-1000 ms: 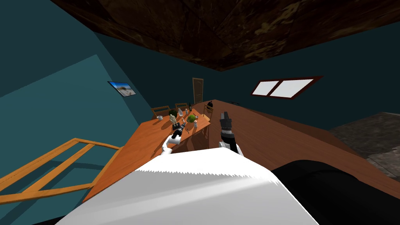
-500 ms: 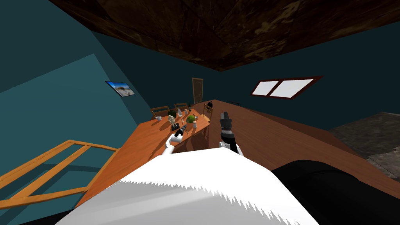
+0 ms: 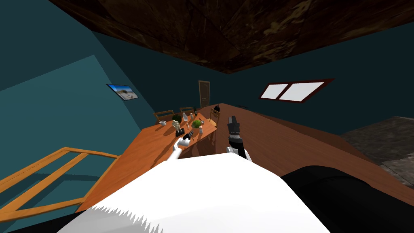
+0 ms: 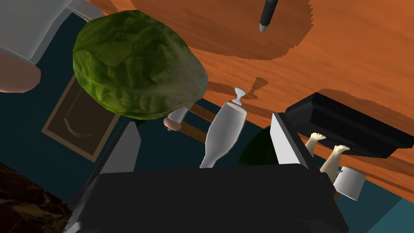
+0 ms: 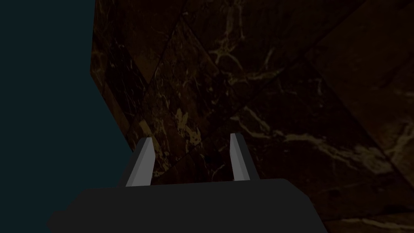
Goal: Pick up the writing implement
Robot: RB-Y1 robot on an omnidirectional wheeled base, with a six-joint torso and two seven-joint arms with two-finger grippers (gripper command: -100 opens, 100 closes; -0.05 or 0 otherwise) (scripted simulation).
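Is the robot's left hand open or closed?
Open. The left gripper has its fingers wide apart with nothing pressed between them. The pen lies on the table, not held.

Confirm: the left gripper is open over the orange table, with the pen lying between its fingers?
Not quite. The left gripper is open over the orange table, but the pen lies on the table beyond its fingertips, not between them; the left wrist view shows it.
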